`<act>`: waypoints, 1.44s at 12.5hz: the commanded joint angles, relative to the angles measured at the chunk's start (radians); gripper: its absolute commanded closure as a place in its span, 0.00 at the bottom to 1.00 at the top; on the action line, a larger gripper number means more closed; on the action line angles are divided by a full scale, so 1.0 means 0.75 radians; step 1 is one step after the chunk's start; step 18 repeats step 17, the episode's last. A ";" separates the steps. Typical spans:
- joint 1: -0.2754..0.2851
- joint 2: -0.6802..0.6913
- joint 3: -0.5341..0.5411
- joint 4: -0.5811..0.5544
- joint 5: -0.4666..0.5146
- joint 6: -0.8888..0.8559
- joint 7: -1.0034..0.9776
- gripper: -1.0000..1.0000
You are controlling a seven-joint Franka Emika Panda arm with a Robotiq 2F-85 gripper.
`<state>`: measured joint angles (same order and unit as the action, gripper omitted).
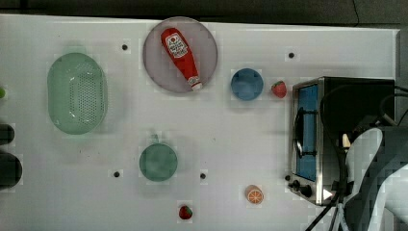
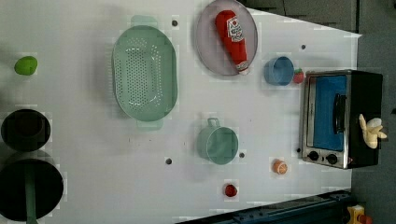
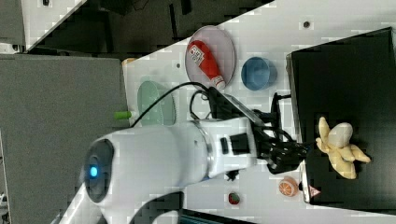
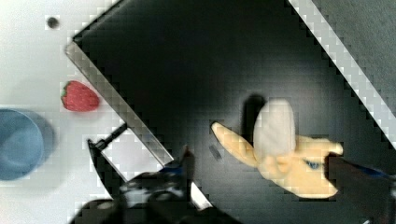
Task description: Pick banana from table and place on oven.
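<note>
The banana [image 4: 280,154], a pale peeled piece with yellow peel flaps, lies on the oven's black top [image 4: 187,70]. In the wrist view my gripper [image 4: 260,158] is open, one dark finger on each side of the fruit, and the fruit rests on the oven. The right view shows the banana [image 3: 338,147] lying just beyond the gripper [image 3: 299,151], near the oven's [image 3: 345,70] front edge. In the left view the banana [image 2: 372,131] sits on the oven [image 2: 327,112]. In the top view my arm [image 1: 370,159] covers much of the oven [image 1: 308,134] at the table's [image 1: 216,134] right end.
A strawberry [image 1: 278,89] and a blue cup [image 1: 247,84] sit beside the oven's front. An orange slice [image 1: 254,195] and another strawberry [image 1: 185,212] lie near the table's edge. Farther off stand a plate with a ketchup bottle [image 1: 181,55], a green cup [image 1: 158,162] and a green colander [image 1: 77,93].
</note>
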<state>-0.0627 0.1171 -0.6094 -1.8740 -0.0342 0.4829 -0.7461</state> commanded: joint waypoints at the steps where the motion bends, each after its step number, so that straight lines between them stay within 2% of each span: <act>1: 0.043 -0.041 0.033 0.051 0.030 -0.101 -0.039 0.00; 3: 0.073 -0.118 0.105 0.079 0.030 -0.225 0.117 0.00; 6: 0.116 -0.271 0.303 0.081 0.030 -0.437 0.576 0.00; 10: 0.121 -0.448 0.585 0.077 -0.045 -0.605 1.004 0.00; 13: 0.121 -0.526 0.698 0.067 -0.046 -0.705 1.154 0.00; 18: 0.120 -0.557 0.688 0.057 -0.046 -0.706 1.157 0.00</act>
